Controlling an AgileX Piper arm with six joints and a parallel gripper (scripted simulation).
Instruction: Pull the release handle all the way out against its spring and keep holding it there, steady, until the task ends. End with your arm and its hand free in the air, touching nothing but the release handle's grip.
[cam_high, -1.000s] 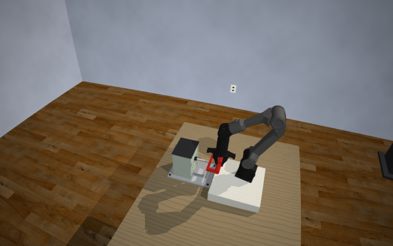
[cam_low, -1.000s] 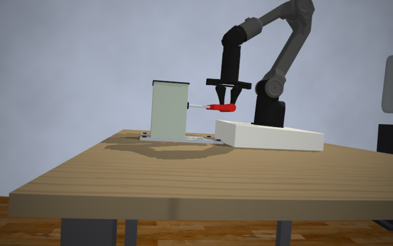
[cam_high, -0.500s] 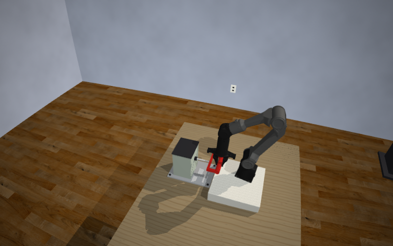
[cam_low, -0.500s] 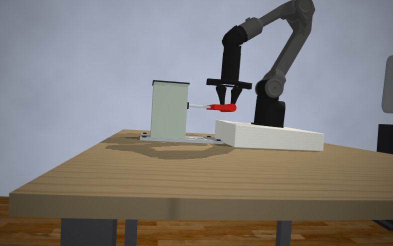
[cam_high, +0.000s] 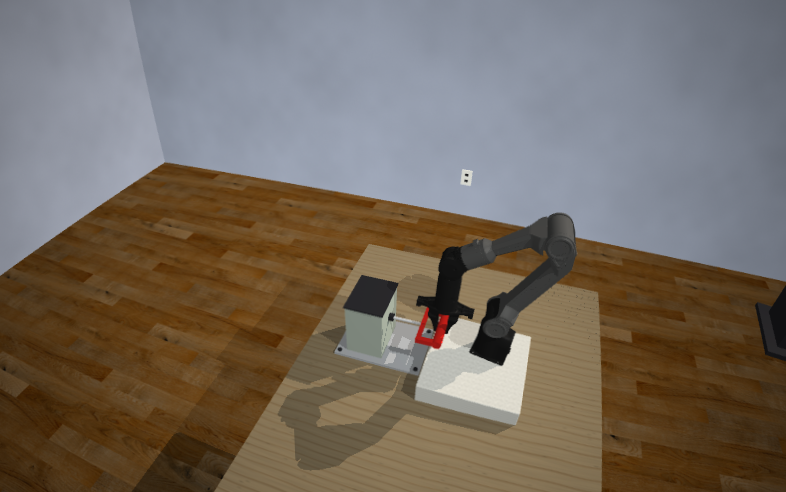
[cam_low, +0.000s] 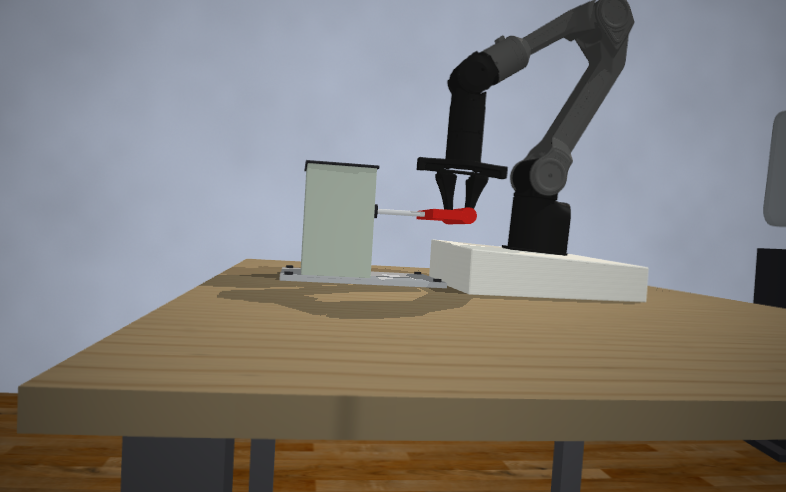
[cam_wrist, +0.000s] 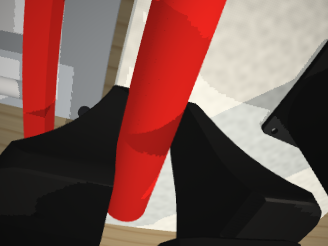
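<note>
The red release handle (cam_high: 430, 334) (cam_low: 449, 215) (cam_wrist: 167, 86) is a D-shaped loop on a thin silver rod (cam_low: 397, 213) that sticks out of the pale green housing box (cam_high: 370, 322) (cam_low: 338, 220). The rod shows a good length between box and handle. My gripper (cam_high: 439, 324) (cam_low: 461, 207) (cam_wrist: 150, 112) points straight down and is shut on the handle's round grip bar. Both black fingers flank the bar in the wrist view. The handle hangs in the air above the grey base plate (cam_high: 400, 359) (cam_low: 400, 280).
The arm's base stands on a white block (cam_high: 475, 377) (cam_low: 545, 272) right beside the base plate. All rests on a wooden table (cam_high: 406, 440) (cam_low: 348, 359). A dark object (cam_high: 774, 330) stands at the far right edge.
</note>
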